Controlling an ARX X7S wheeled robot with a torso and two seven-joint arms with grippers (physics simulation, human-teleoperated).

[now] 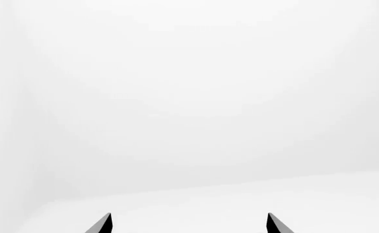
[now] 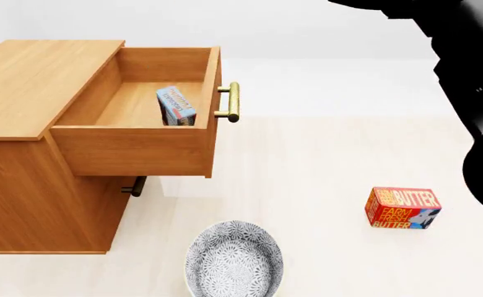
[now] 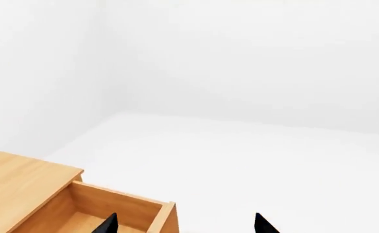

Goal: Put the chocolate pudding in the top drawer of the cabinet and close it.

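We see the cabinet point(image 2: 26, 142) standing at the left of the head view, its top drawer point(image 2: 134, 148) pulled well out toward the right. The chocolate pudding point(image 2: 175, 106) stands on edge inside that drawer, leaning against the inner face of the drawer front, just behind the brass bar handle point(image 2: 232, 101). Below, the lower drawer's handle point(image 2: 137, 185) shows dark in the shadow of the open drawer, and that drawer looks shut.

On the pale table point(image 2: 324, 173) a patterned grey bowl point(image 2: 233, 260) sits near the bottom edge, close to the cabinet's front corner. A red-orange butter box point(image 2: 402, 208) lies well to the right, apart from both.

Our right arm point(image 2: 464, 74) fills the head view's upper right corner as a dark mass; its gripper is out of that view. In the right wrist view the right gripper point(image 3: 184, 224) has its two black fingertips point(image 3: 109, 224) set wide apart, with nothing between them, by the open drawer's far corner. In the left wrist view the left gripper point(image 1: 188, 224) likewise shows its tips spread apart and empty, facing only white surroundings.
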